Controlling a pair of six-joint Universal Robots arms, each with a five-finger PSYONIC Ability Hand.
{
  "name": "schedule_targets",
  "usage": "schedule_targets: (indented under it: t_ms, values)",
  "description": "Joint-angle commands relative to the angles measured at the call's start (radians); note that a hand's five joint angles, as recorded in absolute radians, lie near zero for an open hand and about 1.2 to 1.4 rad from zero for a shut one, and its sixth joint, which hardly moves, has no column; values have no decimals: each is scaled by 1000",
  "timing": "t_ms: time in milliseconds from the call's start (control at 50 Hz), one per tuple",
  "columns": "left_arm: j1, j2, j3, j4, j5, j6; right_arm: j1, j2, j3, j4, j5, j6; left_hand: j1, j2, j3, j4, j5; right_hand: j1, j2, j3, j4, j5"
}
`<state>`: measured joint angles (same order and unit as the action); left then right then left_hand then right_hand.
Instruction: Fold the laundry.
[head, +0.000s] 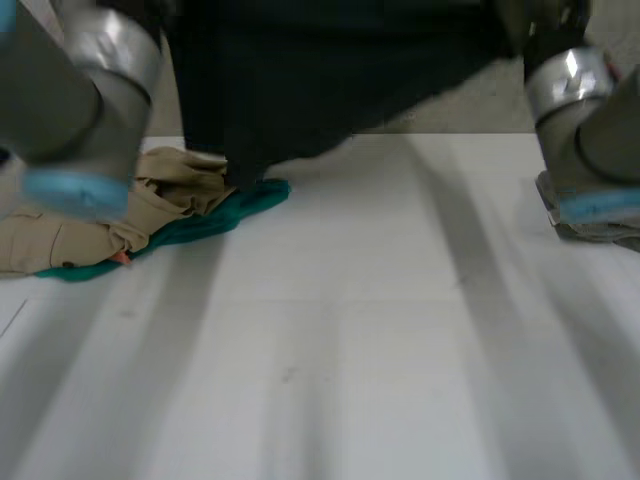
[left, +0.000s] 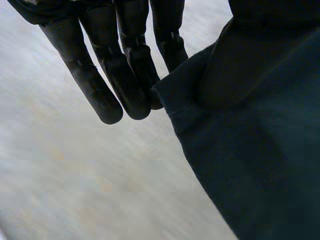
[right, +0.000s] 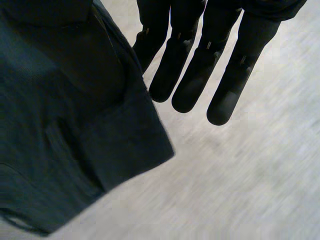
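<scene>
A dark navy garment (head: 330, 80) hangs in the air above the far side of the white table (head: 350, 350), stretched between my two raised arms, and its lower edge reaches the pile at the far left. In the left wrist view my left hand (left: 125, 65) has straight fingers, and an upper edge of the garment (left: 250, 150) is pinched beside them. My right hand (right: 200, 65) mirrors this, fingers straight, with the garment (right: 65, 125) gripped at its thumb side. Both thumbs show in front of the cloth.
A heap of laundry lies at the table's far left: a beige piece (head: 100, 215) on a teal one (head: 220, 215). Something grey (head: 595, 228) sits at the far right edge under my right arm (head: 580, 90). My left arm (head: 90, 60) stands above the heap.
</scene>
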<state>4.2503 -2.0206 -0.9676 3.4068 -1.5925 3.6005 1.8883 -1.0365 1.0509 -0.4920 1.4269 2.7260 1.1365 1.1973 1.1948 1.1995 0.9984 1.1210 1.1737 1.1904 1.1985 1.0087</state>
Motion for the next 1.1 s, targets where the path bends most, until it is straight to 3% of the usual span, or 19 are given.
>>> schedule_targets:
  t_ms: [20, 160, 240, 340, 460, 520, 580, 700, 880, 960, 1100]
  values:
    - [-58, -70, -284, -3, 43, 7, -14, 30, 295, 18, -10, -11, 260, 199, 201, 197, 223, 275, 223, 206, 198, 213]
    - [-112, -61, -411, -63, 13, 64, -29, 20, 464, 127, 0, -86, 260, 199, 201, 197, 223, 275, 223, 206, 198, 213]
    - [-141, 12, -488, -217, -20, 148, -44, -72, 541, 254, -2, -166, 260, 199, 201, 197, 223, 275, 223, 206, 198, 213]
    - [-213, 173, -568, -534, -43, 256, -104, -273, 629, 559, -25, -363, 260, 199, 201, 197, 223, 275, 223, 206, 198, 213]
    - [-259, 273, -606, -829, -18, 238, -176, -419, 708, 926, -94, -606, 260, 199, 201, 197, 223, 275, 223, 206, 198, 213]
    - [-259, 272, -580, -923, 11, 219, -202, -442, 715, 968, -166, -692, 260, 199, 201, 197, 223, 275, 223, 206, 198, 213]
    - [-241, 234, -514, -906, 23, 215, -205, -418, 680, 906, -210, -634, 260, 199, 201, 197, 223, 275, 223, 206, 198, 213]
    - [-184, 117, -323, -769, -10, 218, -192, -304, 557, 748, -168, -435, 260, 199, 201, 197, 223, 275, 223, 206, 198, 213]
    - [-145, -220, 126, -393, -15, 245, -109, -35, 278, 476, 31, -226, 260, 199, 201, 197, 223, 275, 223, 206, 198, 213]
    - [-144, -382, 327, -400, -18, 257, -87, 83, 178, 361, 102, -216, 260, 199, 201, 197, 223, 275, 223, 206, 198, 213]
    - [-138, -624, 630, -431, -67, 254, -64, 231, 64, 167, 153, -216, 260, 199, 201, 197, 223, 275, 223, 206, 198, 213]
